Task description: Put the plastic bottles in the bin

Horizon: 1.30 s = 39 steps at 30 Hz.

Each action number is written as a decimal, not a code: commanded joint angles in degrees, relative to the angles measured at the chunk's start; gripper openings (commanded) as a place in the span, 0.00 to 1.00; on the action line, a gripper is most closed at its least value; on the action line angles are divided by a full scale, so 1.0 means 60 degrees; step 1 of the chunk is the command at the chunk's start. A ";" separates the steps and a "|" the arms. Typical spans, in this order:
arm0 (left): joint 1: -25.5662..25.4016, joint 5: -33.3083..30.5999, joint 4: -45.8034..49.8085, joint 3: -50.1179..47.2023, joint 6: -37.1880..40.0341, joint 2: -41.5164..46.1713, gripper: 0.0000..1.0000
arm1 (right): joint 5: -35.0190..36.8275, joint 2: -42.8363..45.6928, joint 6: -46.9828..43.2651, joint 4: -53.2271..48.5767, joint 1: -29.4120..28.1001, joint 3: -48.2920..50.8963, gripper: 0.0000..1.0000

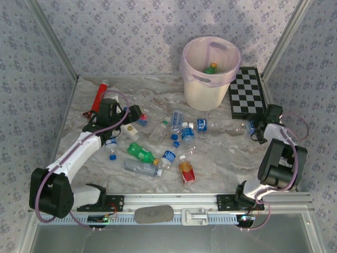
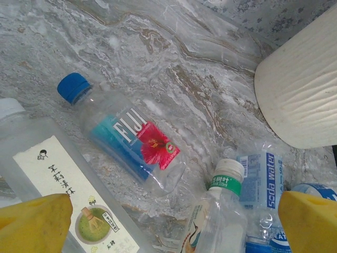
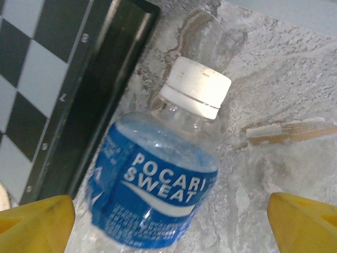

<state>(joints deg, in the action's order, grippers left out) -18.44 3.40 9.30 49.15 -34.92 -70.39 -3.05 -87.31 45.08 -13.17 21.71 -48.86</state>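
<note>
Yellow fingertips (image 3: pixel 37 219) of the right end effector (image 3: pixel 168 224) straddle the Pocari Sweat bottle (image 3: pixel 158 179), wide open, empty; squeeze mid-label, I'd say. Left end effector (image 2: pixel 171 226) gapes empty too.

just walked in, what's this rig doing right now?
Two arms are moving plastic bottles from the table into the bin. One green bottle lies in the bin; about a dozen lie scattered on the table. The right gripper is open, straddling a Pocari Sweat bottle beside the checkerboard. The left gripper is open above a white-labelled clear bottle next to a Fiji bottle. Nothing is held.
</note>
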 commanded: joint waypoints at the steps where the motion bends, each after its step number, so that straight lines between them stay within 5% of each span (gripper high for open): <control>1: -0.0033 -0.0214 0.0103 0.0320 0.0224 0.0347 1.00 | -0.0162 -0.0466 0.0243 0.0241 0.0091 -0.0350 0.96; 18: -0.0033 -0.0332 0.0082 0.0371 0.0347 0.0408 1.00 | -0.0495 -0.1467 0.0658 0.0847 0.0072 -0.0101 0.92; 30: -0.0033 -0.0434 0.0077 0.0274 0.0356 0.0470 1.00 | -0.0494 -0.1083 0.0446 0.0928 -0.0015 0.0149 0.62; 39: 0.0723 0.0078 -0.0316 -0.0172 -0.0259 0.0479 1.00 | 0.0185 0.0918 -0.0086 -0.0052 -0.0599 0.0035 0.57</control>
<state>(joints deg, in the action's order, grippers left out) -16.16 2.26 9.08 49.23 -34.59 -68.66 -4.51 -87.09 46.92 -9.98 19.84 -47.27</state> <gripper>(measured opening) 0.999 0.590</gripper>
